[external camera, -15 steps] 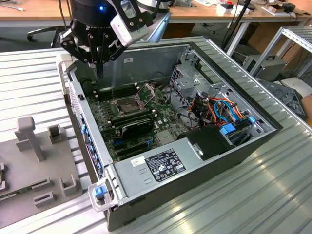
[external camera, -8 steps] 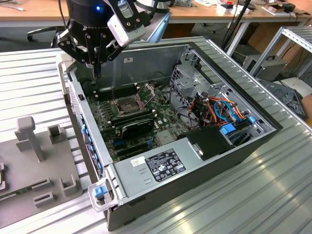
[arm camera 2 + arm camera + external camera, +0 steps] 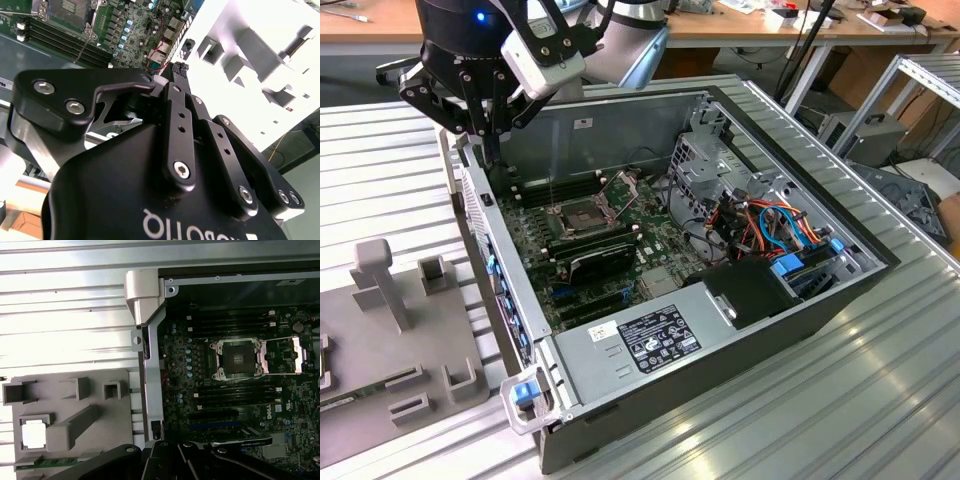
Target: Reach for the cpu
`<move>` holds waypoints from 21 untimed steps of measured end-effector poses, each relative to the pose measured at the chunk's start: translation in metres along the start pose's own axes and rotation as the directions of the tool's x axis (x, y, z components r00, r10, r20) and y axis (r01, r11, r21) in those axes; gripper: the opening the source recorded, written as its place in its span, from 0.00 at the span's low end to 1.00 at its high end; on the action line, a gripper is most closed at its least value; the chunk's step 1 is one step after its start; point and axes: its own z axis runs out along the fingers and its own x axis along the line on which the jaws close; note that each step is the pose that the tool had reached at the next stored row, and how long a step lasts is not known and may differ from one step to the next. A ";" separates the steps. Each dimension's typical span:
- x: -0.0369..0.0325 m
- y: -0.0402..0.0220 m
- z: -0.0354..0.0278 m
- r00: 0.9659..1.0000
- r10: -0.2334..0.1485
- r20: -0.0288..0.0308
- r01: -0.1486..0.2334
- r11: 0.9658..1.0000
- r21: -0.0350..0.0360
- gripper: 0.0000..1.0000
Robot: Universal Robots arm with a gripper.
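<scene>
The reach is barely begun: the gripper (image 3: 485,125), jaws seemingly pinched together and empty, hangs over the case's (image 3: 800,320) far-left corner; the cpu (image 3: 578,214) sits in the tray beside the case, left of the gripper and nearer

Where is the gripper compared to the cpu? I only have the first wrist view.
Observer: In the exterior view, the gripper hangs above the corner of the computer case at that view's left, apart from the cpu.
Operator: Is the socket lid out of the way?
Observer: Yes. The exterior view shows the socket plate tilted up, with the socket uncovered.
Operator: Is anything in the fingers?
Observer: No. In the second wrist view, the fingertips meet with nothing between them.
</scene>
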 end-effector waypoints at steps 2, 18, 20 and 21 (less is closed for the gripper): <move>0.0000 0.0000 0.0000 1.000 0.000 0.000 0.000 1.000 0.000 0.11; -0.0168 0.0006 -0.0162 1.000 0.000 0.000 0.000 1.000 0.000 0.11; -0.0335 0.0009 -0.0123 1.000 0.000 0.000 0.000 1.000 0.000 0.11; -0.0432 0.0014 -0.0097 1.000 0.000 0.000 0.000 1.000 0.000 0.11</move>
